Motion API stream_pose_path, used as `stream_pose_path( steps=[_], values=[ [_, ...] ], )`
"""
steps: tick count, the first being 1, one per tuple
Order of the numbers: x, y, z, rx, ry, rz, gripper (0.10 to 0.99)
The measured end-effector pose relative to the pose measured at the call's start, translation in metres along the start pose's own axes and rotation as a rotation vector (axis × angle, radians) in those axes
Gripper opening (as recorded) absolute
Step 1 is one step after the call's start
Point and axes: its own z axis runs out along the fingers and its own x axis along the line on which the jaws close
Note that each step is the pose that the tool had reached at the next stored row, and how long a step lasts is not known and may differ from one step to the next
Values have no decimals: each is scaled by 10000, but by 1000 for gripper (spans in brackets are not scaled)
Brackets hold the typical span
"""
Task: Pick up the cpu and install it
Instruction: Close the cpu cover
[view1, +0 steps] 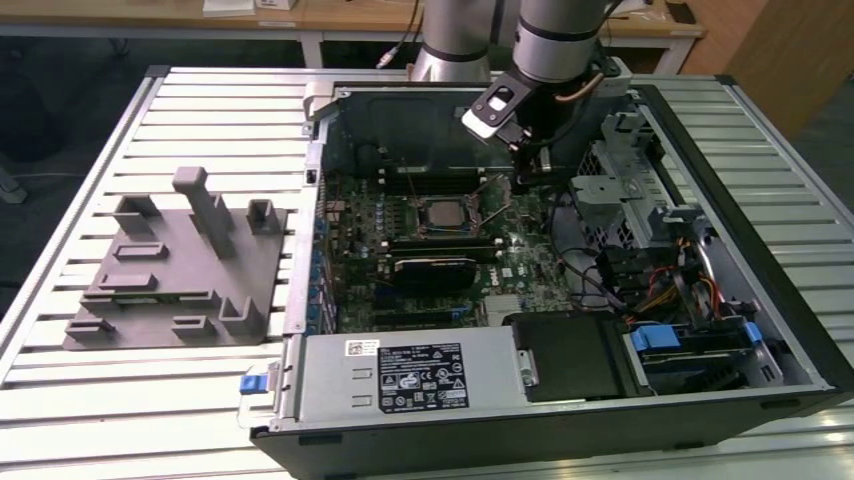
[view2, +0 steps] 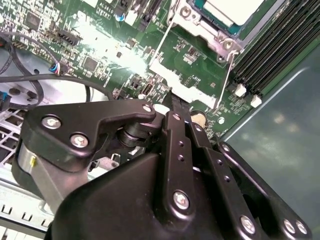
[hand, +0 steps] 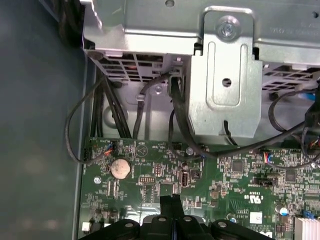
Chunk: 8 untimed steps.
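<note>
Fingers of the gripper are pressed together with nothing between them; in both wrist views they meet along a thin seam. In the exterior view the gripper hangs from the arm inside an open computer case. It sits low over the green circuit board, near the case's far wall. Whether the tips touch the board cannot be told.

The cpu lies in its square socket at the middle of the board, pale metal top upward, just to the exterior view's left of the gripper and apart from it. In the second wrist view the cpu sits inside a metal frame. Thin wire levers stick out from the frame, and long black memory sticks lie beside it. The gripper is over bare board a short way from that frame.

In the first wrist view a round coin battery lies on the board near the fingertips, below a metal drive cage hung with black cables.

The case rests on a slatted metal worktop. A grey fixture stands on the worktop beside the case, toward the exterior view's left edge.
</note>
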Motion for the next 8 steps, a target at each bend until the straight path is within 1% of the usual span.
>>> stream_pose_path(
  steps=[8],
  values=[
    [5,-115,-5,1,1,1,106]
  ],
)
